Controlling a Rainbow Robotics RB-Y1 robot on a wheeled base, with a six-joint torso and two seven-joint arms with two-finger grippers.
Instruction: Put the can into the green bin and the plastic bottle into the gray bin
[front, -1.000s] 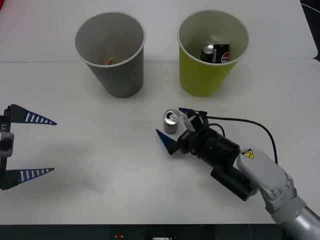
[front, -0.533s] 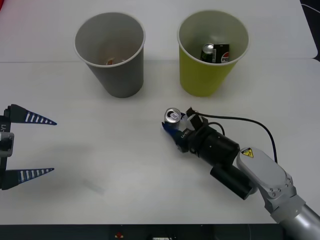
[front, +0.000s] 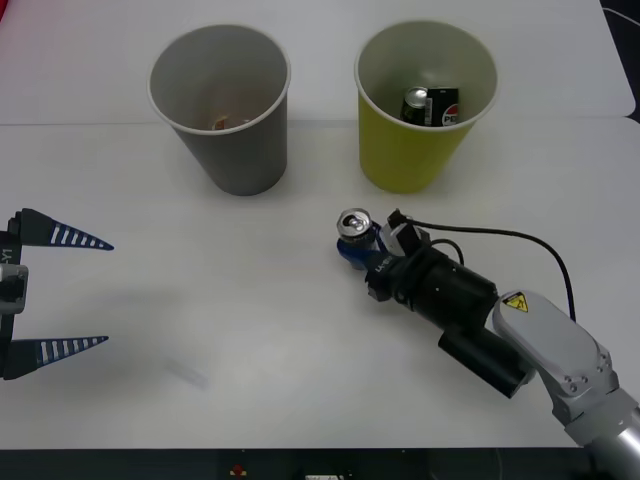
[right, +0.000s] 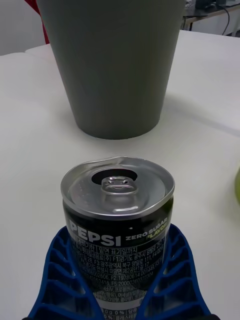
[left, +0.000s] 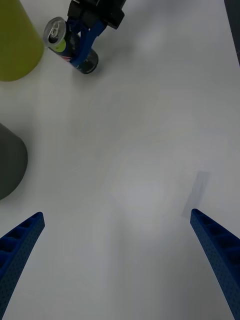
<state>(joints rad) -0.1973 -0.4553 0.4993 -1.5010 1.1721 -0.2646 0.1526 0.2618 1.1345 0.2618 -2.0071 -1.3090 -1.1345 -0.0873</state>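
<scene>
- Two blue fingers (right: 60, 270) of the right gripper (front: 357, 243) clamp the can (front: 353, 232) — upright, just before the green bin (front: 415, 150).
- Left gripper (front: 60, 292) — spread wide, well apart, before the gray bin (front: 235, 150).

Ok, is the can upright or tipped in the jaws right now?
Upright: the can shows its pull-tab top facing up, with the right gripper shut around its sides.
</scene>
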